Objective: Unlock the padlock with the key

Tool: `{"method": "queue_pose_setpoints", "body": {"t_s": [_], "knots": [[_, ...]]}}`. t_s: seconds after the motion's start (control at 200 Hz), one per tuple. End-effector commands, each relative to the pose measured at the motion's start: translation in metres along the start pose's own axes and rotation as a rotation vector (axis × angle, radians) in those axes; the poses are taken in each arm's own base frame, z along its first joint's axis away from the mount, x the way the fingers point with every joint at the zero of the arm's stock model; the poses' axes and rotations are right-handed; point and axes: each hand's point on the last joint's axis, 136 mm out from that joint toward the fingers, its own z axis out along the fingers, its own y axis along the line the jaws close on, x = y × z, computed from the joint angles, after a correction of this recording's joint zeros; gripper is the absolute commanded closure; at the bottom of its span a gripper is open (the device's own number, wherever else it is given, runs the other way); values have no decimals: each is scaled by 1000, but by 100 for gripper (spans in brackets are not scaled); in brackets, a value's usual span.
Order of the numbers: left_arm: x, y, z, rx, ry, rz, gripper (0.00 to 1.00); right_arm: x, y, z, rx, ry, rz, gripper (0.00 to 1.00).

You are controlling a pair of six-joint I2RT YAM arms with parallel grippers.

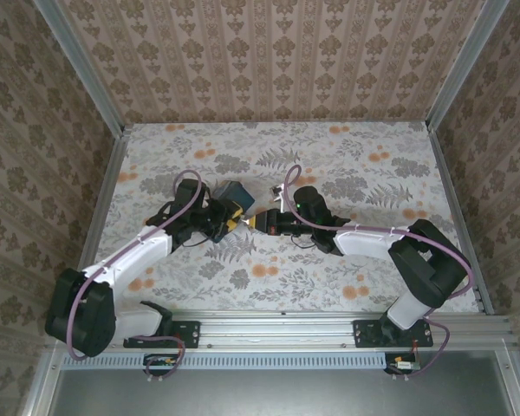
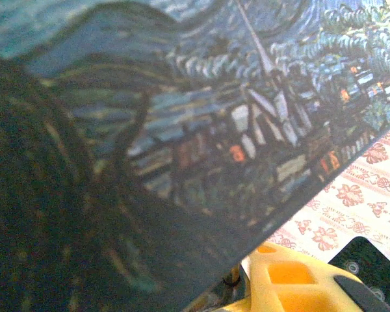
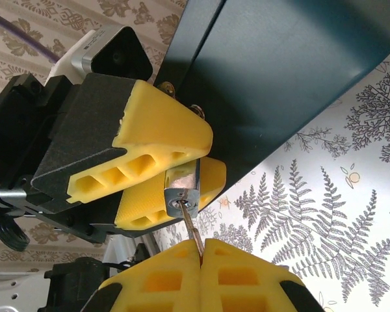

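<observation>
The padlock (image 3: 182, 186), a small silvery block, is clamped between the yellow fingers (image 3: 157, 133) of my left gripper (image 3: 208, 159), which is shut on it. Its keyhole faces my right gripper (image 3: 201, 250). That gripper is shut on the key (image 3: 192, 229), whose thin shaft runs up into the keyhole. From above, the two grippers meet tip to tip at mid-table, left gripper (image 1: 228, 220) and right gripper (image 1: 258, 223). The padlock's shackle is mostly hidden behind the left fingers, against the blue tin (image 3: 279, 78).
The dark blue swirl-patterned tin (image 1: 234, 192) stands just behind the left gripper and looms close in the left wrist view, tin (image 2: 182, 117) above a yellow finger (image 2: 292, 286). The floral table (image 1: 347, 165) is walled on three sides.
</observation>
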Motion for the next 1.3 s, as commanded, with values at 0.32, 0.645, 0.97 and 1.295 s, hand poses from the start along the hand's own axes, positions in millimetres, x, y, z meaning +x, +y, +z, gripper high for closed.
{"method": "queue_pose_setpoints", "body": {"t_s": [0.32,0.645,0.97,1.295], "knots": [[0,0,-7,-5,-37,-29,98,-11,19,15,-27,-69,-21,100],[-3,8,-7,-32,-69,-64,99,-15,32,23,-58,-100,-4,100],[-3,7,-6,-45,-77,-74,99,-14,40,33,-86,-139,17,100],[-3,4,-4,-35,-79,-80,100,-16,51,40,-126,-157,47,100]]}}
